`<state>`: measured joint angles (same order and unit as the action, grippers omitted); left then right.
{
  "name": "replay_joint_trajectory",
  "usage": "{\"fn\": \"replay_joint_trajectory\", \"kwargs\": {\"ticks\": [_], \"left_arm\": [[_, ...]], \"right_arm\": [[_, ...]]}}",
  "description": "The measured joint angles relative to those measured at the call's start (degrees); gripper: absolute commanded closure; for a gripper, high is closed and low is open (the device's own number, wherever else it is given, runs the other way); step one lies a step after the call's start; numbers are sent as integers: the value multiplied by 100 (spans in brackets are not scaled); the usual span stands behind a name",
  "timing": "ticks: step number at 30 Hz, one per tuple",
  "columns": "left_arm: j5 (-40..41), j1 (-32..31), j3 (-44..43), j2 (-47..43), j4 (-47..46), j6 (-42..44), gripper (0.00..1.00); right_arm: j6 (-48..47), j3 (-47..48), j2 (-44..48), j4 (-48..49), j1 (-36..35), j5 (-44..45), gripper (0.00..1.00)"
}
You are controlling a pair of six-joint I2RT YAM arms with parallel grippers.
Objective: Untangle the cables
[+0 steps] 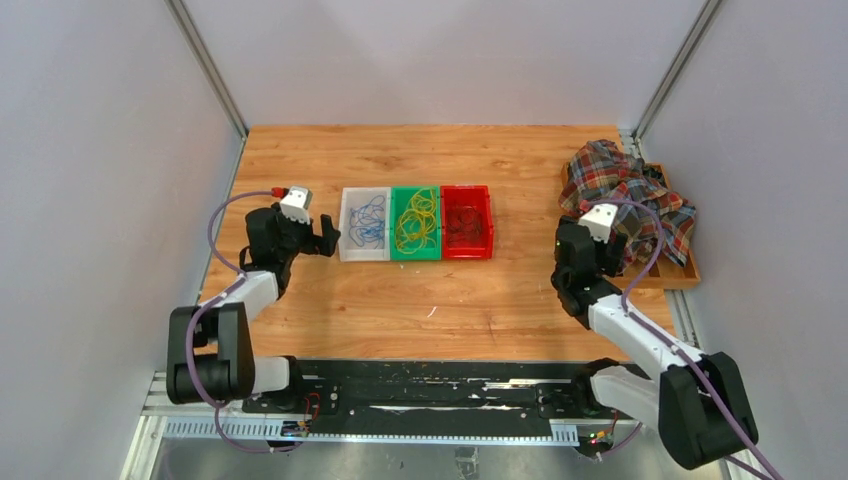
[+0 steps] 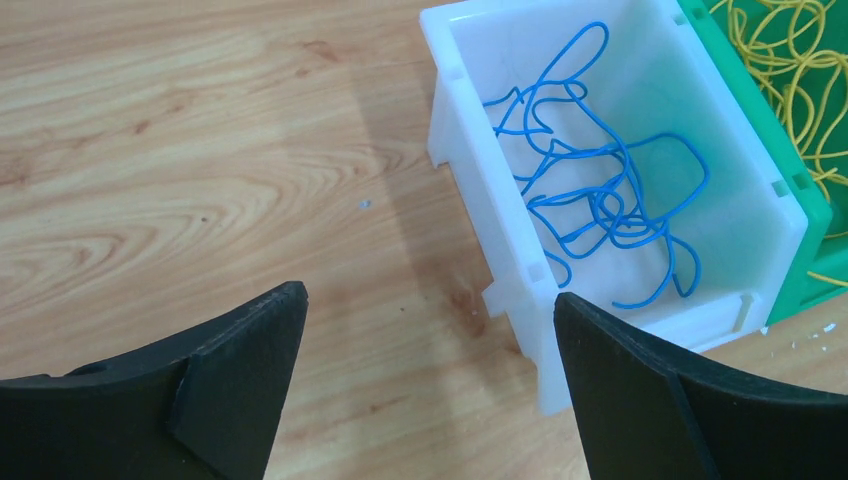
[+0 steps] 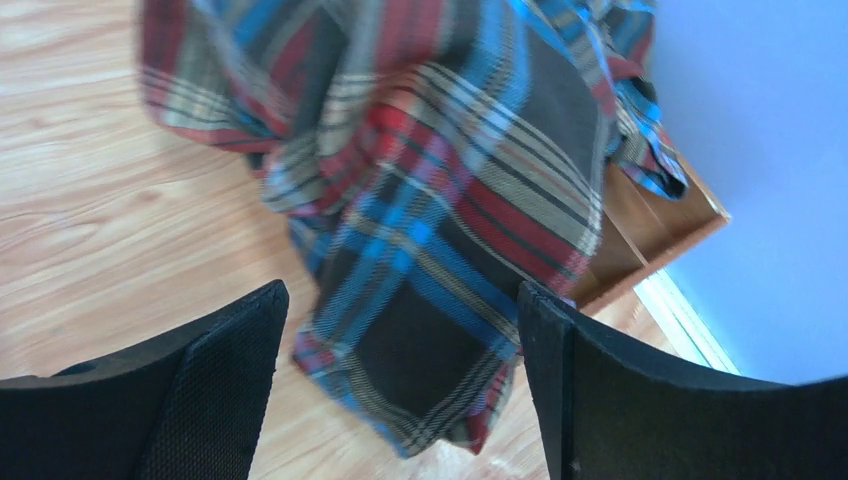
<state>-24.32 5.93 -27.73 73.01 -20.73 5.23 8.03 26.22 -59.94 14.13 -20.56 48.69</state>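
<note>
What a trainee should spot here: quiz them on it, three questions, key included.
1. True or false: the blue cables lie in the white bin.
2. The right gripper, jaws open, faces: A the plaid cloth; B the red bin; C a cup.
3. Fill in: the green bin holds ___ cables.
Key: 1 true; 2 A; 3 yellow.
</note>
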Motion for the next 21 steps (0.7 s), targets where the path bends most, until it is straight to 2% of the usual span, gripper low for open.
{"fn": "replay_joint_trajectory", "kwargs": {"ticks": [7,13,17,21], "left_arm": [[138,4,85,710,-1338,-374,2],[262,4,378,743,-1961,-479,2],[461,-39,866,514,-2542,-498,2],[859,-219,1676,313,-3401,-402,2]], "right_arm": [[-153,-446,-721,1110,697,39,15],[-391,-874,-1176,2339,1086,-223,18],[-450,-1108,-1539,2986,1318,-476,19],[-684,-1228,-1521,3493,1338,-1012,17]]}}
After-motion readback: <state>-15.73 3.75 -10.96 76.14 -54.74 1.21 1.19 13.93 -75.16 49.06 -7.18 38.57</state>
